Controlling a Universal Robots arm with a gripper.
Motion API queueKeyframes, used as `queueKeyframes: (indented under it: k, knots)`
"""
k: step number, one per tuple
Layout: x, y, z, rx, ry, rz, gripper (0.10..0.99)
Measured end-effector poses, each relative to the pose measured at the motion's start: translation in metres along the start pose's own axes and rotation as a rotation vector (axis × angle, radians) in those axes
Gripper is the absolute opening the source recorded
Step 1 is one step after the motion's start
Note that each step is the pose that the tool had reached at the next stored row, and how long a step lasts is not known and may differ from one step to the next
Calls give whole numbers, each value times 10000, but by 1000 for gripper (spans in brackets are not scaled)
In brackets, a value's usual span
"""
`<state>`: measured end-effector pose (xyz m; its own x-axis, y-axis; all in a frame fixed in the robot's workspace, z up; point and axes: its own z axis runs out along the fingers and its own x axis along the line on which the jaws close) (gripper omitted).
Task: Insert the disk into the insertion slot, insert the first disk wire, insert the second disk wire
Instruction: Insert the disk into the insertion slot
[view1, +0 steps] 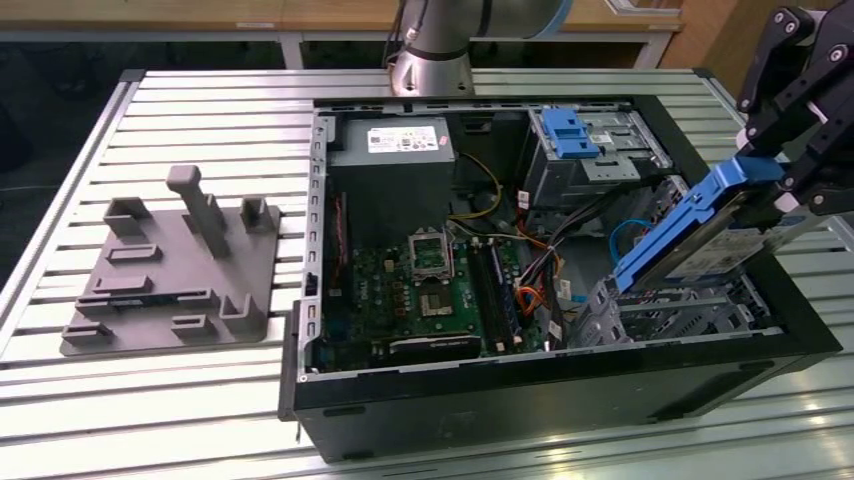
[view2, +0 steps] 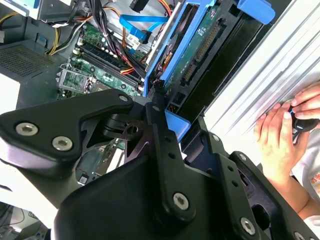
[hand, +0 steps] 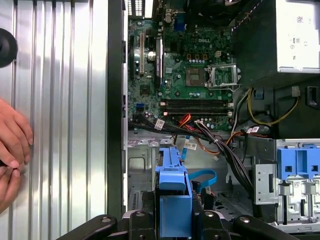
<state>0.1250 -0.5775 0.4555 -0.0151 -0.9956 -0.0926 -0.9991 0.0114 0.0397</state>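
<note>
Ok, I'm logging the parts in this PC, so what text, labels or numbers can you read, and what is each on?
No text is clear enough to quote.
White label on the power supply: print too small to read.
White label on the disk: too small, partly hidden.
Markings on the motherboard: too small.
White cable tags: too small.

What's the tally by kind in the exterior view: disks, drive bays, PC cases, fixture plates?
disk: 1
drive bays: 2, insertion slot and blue-latch bay
PC case: 1
fixture plate: 1
total: 5
</note>
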Motion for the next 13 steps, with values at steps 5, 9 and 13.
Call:
queueKeyframes:
  k: [5, 9, 13]
  knots:
    - [5, -1, 20, 0, -1, 0, 361]
    - [10, -1, 36, 0, 0, 0, 361]
    - [12, -2, 57, 0, 0, 0, 361]
